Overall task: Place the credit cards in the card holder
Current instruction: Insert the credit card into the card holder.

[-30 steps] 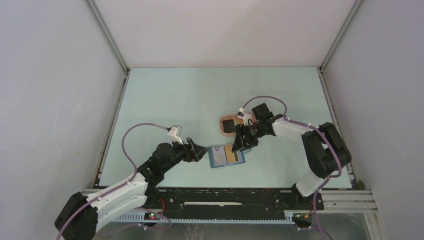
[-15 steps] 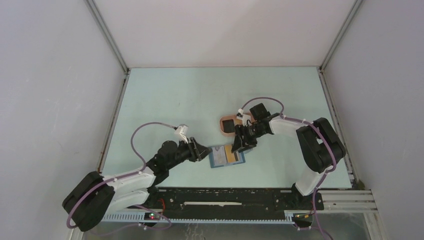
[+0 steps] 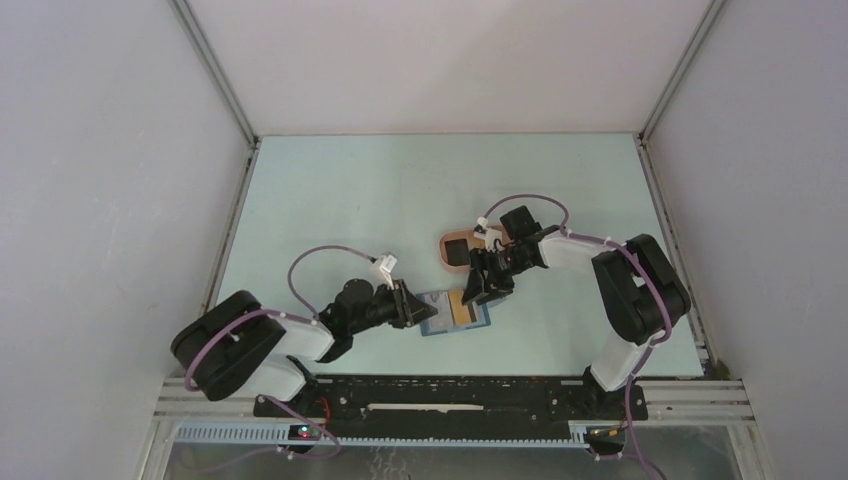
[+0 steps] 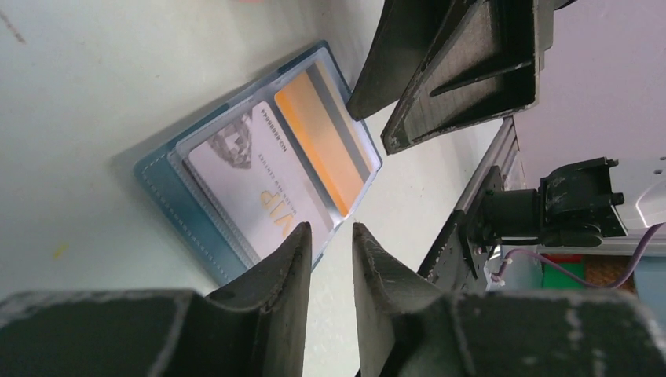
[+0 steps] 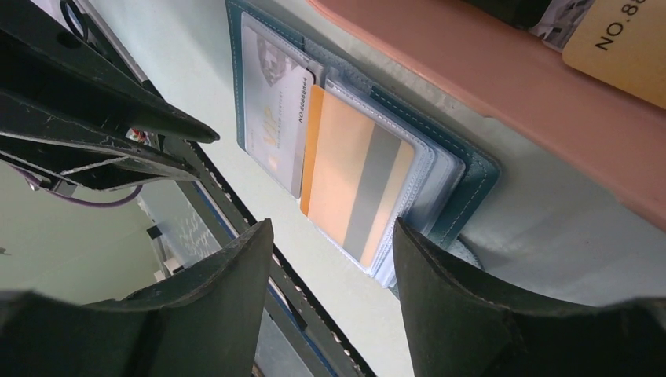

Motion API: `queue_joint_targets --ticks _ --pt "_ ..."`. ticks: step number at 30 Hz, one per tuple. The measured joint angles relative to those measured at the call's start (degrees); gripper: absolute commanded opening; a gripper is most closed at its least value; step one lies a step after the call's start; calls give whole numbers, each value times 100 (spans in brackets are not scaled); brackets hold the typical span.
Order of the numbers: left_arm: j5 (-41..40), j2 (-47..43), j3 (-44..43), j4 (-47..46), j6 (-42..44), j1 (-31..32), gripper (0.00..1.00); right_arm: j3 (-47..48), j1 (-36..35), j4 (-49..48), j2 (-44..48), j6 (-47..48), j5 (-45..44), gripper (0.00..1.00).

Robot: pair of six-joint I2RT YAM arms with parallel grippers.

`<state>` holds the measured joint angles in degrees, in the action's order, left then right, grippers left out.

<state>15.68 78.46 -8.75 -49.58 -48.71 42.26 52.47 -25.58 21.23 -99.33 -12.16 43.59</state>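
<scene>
The blue card holder (image 3: 480, 319) lies open on the table, just in front of the pink tray. A pale VIP card (image 4: 251, 184) and an orange card with a grey stripe (image 4: 326, 149) sit in its clear sleeves, as the right wrist view also shows (image 5: 357, 177). My left gripper (image 3: 415, 308) is at the holder's left edge, with its jaws a narrow gap apart and nothing between them (image 4: 331, 229). My right gripper (image 3: 476, 290) is open wide and empty, low over the holder's right part (image 5: 331, 236). A black card (image 3: 458, 247) lies in the tray.
The salmon-pink oval tray (image 3: 446, 263) stands just behind the holder, and its rim is close above my right gripper (image 5: 503, 86). A tan card printed "NO.8" (image 5: 620, 47) lies in it. The table's near edge and black rail run close in front.
My left arm has reached to the right, and its gripper has come up to the holder's left edge. My right gripper shifted slightly and then stayed over the holder.
</scene>
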Motion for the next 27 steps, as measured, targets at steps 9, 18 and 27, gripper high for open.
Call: queue_joint_targets --ticks 9,18,27 --pt "160 999 -334 -704 -293 61 24 0 162 -11 -107 -85 269 63" --pt "168 1440 -474 -992 -487 76 24 0 275 -20 -107 -149 439 63" --pt "166 1593 -535 -1075 -538 76 23 0 313 -4 -116 -146 197 62"
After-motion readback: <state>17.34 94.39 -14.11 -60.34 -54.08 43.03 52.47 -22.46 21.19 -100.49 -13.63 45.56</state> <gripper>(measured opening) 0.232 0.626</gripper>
